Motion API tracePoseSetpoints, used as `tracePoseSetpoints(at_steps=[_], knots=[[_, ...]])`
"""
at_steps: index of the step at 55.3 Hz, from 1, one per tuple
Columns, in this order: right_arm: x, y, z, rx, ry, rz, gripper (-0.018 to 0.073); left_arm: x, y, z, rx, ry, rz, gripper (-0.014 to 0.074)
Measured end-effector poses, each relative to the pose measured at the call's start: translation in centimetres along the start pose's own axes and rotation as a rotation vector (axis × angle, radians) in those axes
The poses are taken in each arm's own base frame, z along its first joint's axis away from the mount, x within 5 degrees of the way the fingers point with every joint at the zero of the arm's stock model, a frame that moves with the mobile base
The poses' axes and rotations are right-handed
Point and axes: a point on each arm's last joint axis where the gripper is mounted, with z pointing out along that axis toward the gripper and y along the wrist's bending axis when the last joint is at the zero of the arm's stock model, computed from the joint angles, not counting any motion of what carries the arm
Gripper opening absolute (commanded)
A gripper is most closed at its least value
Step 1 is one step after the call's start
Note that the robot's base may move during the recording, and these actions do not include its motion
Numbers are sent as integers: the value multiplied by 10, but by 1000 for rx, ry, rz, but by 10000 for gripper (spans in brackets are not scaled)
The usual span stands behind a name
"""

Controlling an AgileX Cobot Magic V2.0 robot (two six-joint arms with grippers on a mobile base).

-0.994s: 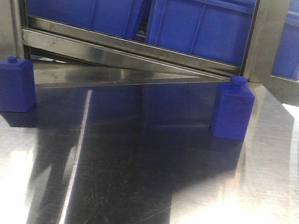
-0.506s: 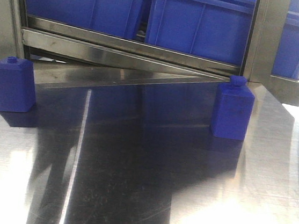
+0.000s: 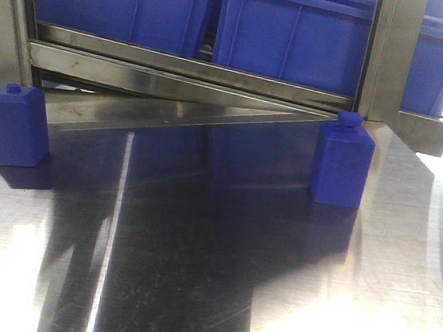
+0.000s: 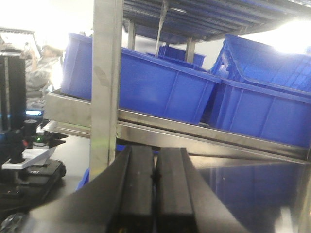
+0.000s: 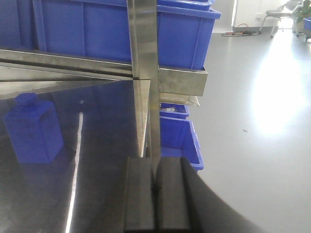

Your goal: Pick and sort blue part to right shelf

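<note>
Your front view was pretty glary: the steel table [image 3: 395, 330] blew out white at both bottom corners and mirrored the shelf [image 3: 216, 73] darkly down the middle. Left wrist looked hazy, overexposed in both top corners. Right wrist's floor [image 5: 272, 97] was washed out by bright light from the upper right.

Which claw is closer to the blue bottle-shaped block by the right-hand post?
Right. The blue part stands just ahead-left of the right gripper. The left gripper faces the other post, with that part outside its view.
</note>
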Motion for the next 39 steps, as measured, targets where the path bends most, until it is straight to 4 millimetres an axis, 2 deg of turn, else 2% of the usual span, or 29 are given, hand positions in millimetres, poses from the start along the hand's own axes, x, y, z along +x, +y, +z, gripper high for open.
tracePoseSetpoints(at_steps=[2, 5, 13, 26, 39], knots=[[0, 0, 0, 0, 0, 0, 59, -8, -1, 1, -8, 31, 0, 255], [0, 0, 0, 0, 0, 0, 59, -29, -3, 2, -18, 54, -1, 330], [0, 0, 0, 0, 0, 0, 59, -54, -5, 19, -51, 207, -4, 488], [0, 0, 0, 0, 0, 0, 59, -62, -8, 61, -79, 550, 9, 508], [0, 0, 0, 0, 0, 0, 59, -64, -29, 121, 81, 791, -107, 508]])
